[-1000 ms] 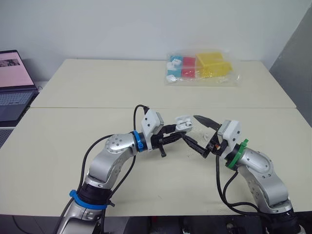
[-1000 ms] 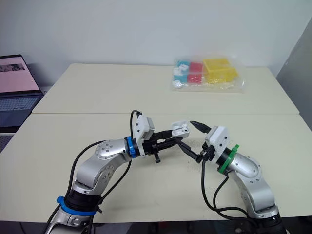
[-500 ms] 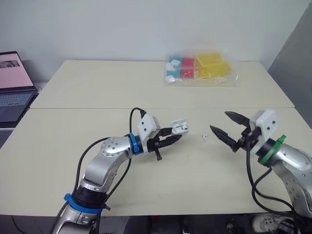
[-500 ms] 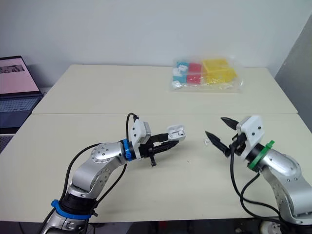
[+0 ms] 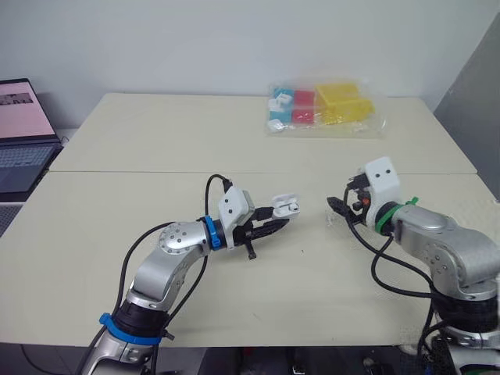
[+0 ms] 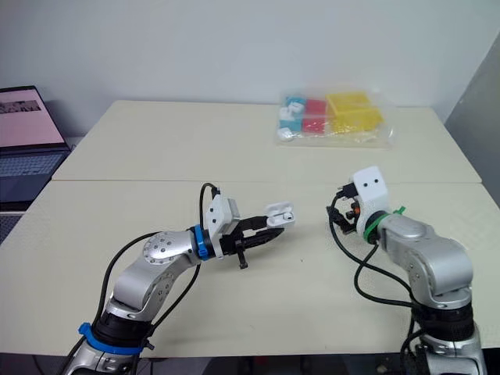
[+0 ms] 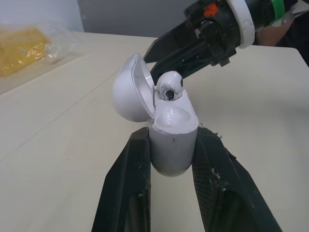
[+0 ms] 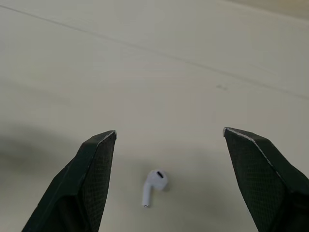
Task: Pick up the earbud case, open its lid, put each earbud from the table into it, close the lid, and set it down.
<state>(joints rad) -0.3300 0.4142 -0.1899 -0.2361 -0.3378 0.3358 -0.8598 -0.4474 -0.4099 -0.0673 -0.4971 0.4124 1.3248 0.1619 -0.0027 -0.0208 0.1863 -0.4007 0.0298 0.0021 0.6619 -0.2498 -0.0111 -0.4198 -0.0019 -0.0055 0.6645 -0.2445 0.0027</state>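
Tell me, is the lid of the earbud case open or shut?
Open. The lid is swung back from the earbud case, and one earbud sits in it.

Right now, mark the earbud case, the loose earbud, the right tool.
earbud case (image 7: 172, 145), left wrist view, front of body.
loose earbud (image 8: 157, 178), right wrist view, its head.
right tool (image 8: 169, 130), right wrist view, midway between fingertips.

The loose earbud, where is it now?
In the right wrist view, the earbud lies on the table on the robot's right, ahead of the open right gripper, touching neither finger.
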